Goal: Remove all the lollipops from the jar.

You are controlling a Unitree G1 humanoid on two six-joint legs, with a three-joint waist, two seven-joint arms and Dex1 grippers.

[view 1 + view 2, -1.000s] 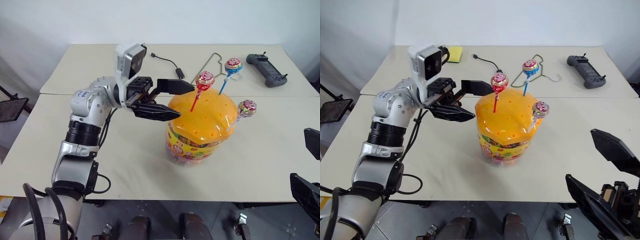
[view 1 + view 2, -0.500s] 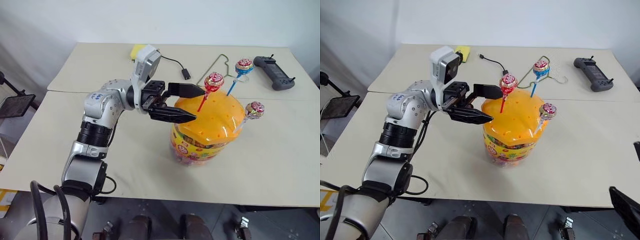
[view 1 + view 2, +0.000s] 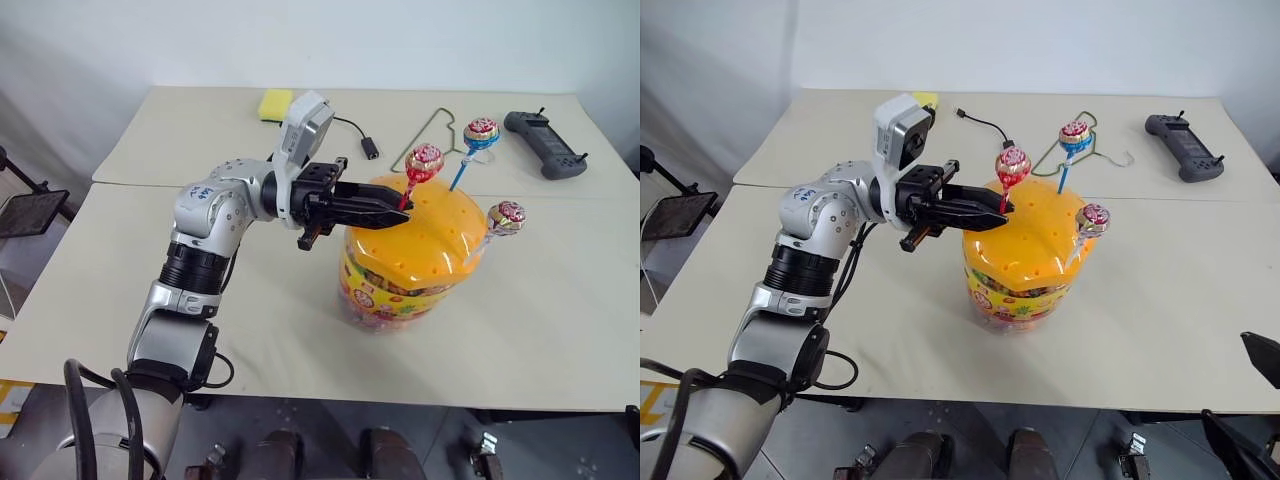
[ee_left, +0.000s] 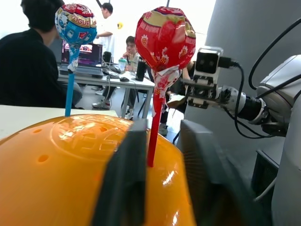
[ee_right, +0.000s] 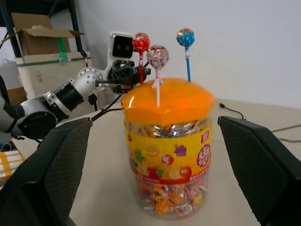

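The jar (image 3: 405, 285) is a clear tub with a colourful label and a domed orange lid (image 3: 425, 225), standing on the near table. Three lollipops stick up out of the lid's holes. One has a red stick (image 3: 424, 161), one a blue stick (image 3: 480, 133) and one a pale stick (image 3: 506, 216). My left gripper (image 3: 400, 204) reaches in level from the left, over the lid, and its fingers (image 4: 123, 181) are closing on the red stick (image 4: 154, 136). My right gripper (image 5: 154, 121) stands wide open, well short of the jar (image 5: 169, 155), with nothing between its fingers.
On the far table lie a black game controller (image 3: 541, 144), a bent wire hanger (image 3: 432, 122), a yellow sponge (image 3: 275, 103) and a black cable with a plug (image 3: 366, 147). A seam runs between the two tables behind the jar. Several people sit at desks (image 4: 33, 61) in the background.
My left gripper's fingers have gone from wide open to nearly shut around the red stick. My right gripper has sunk toward the lower right corner of the head views. The camera has also shifted.
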